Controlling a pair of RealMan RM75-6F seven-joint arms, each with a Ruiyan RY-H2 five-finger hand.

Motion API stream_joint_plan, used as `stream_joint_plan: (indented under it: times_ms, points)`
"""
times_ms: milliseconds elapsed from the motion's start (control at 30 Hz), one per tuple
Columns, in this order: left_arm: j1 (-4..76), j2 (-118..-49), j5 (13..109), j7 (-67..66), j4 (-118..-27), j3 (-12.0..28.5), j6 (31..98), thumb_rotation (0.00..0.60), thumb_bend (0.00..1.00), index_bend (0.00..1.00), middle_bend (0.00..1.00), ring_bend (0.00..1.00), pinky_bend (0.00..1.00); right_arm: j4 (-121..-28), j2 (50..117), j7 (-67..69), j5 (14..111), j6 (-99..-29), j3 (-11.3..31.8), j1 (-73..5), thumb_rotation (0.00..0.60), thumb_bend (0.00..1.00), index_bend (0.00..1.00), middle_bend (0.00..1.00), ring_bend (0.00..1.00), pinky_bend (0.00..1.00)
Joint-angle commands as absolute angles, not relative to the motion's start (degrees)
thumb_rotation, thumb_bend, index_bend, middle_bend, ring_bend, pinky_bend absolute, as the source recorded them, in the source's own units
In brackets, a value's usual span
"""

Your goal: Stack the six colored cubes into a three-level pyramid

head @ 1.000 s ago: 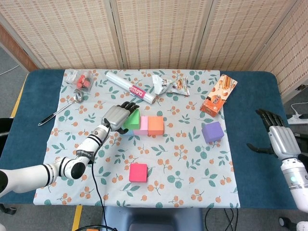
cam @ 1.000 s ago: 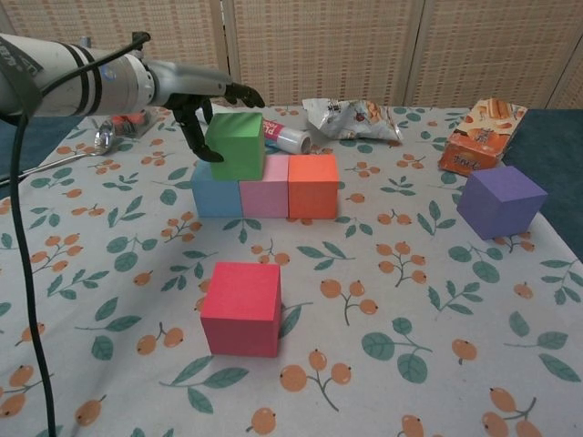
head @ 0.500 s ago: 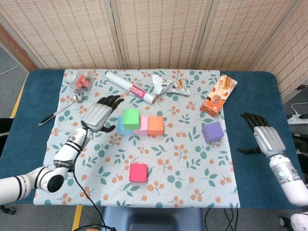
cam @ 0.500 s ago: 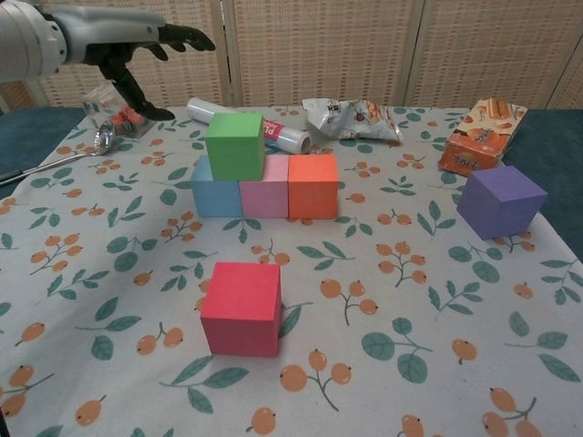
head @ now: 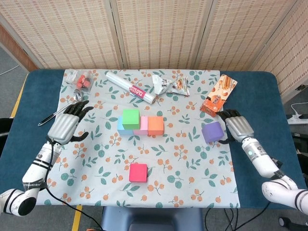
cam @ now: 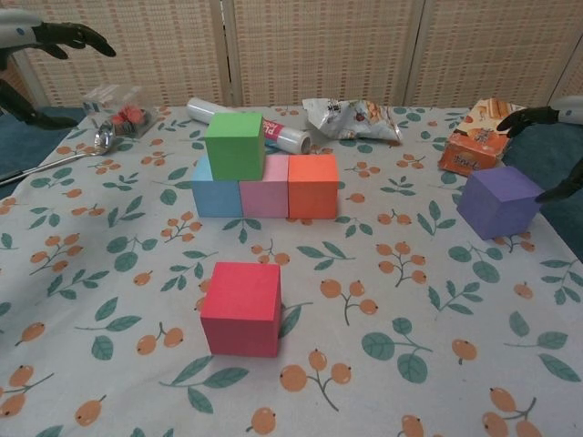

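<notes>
Your right hand (head: 237, 128) sits open, possibly touching the purple foam cube (head: 212, 132); left hand (head: 66, 125) open, empty.

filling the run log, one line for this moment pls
base row done | green cube on top | left hand open, clear | right hand open beside purple cube | red cube loose

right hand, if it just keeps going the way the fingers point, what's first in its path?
Most likely the orange box. The right hand sits open just beside the purple cube, fingers pointing past it toward the box with nothing between them. Depth is unclear, so it could instead skim the top.
</notes>
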State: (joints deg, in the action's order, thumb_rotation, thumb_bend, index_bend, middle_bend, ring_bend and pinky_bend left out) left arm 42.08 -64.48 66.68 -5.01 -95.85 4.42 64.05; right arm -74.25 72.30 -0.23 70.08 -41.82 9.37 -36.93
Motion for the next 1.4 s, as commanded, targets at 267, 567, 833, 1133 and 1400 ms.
stream_joint_plan:
  times_ms: [267, 567, 833, 1133, 1400]
  points:
    - [38.8, -63.7, 69.6, -1.1, -95.8, 4.6, 63.7, 0.600, 0.29, 0.15, 0.02, 0.00, 0.11, -66.1, 78.2, -2.7, 69.5, -38.7, 8.2, -40.2, 0.600, 0.18, 0.26, 0.25, 0.03, 0.17]
    - [37.5, -63.6, 71.1, 0.1, -96.1, 5.6, 63.3, 0.600, 0.29, 0.14, 0.02, 0.00, 0.11, -62.6, 80.7, 0.5, 71.7, -39.8, 7.4, -40.0, 0.600, 0.24, 0.45, 0.31, 0.09, 0.18]
    - [35.9, -63.2, 72.4, 0.0, -96.3, 6.2, 64.4, 0.600, 0.29, 0.14, 0.02, 0.00, 0.11, -69.1, 76.9, 2.4, 73.2, -46.8, 9.3, -38.3, 0.600, 0.29, 0.54, 0.43, 0.17, 0.19]
    - [34.2, -63.8, 74.5, -2.6, -96.0, 5.6, 65.6, 0.600, 0.29, 0.14, 0.02, 0.00, 0.12, -91.5, 65.5, -4.7, 62.7, -42.9, 14.2, -42.1, 0.600, 0.29, 0.55, 0.47, 0.20, 0.19]
    - [32.4, -64.0, 77.8, -3.9, -96.4, 4.8, 67.7, 0.600, 0.29, 0.14, 0.02, 0.00, 0.12, -99.2, 66.0, -21.3, 41.8, -44.6, 14.9, -52.4, 0.600, 0.29, 0.56, 0.47, 0.20, 0.19]
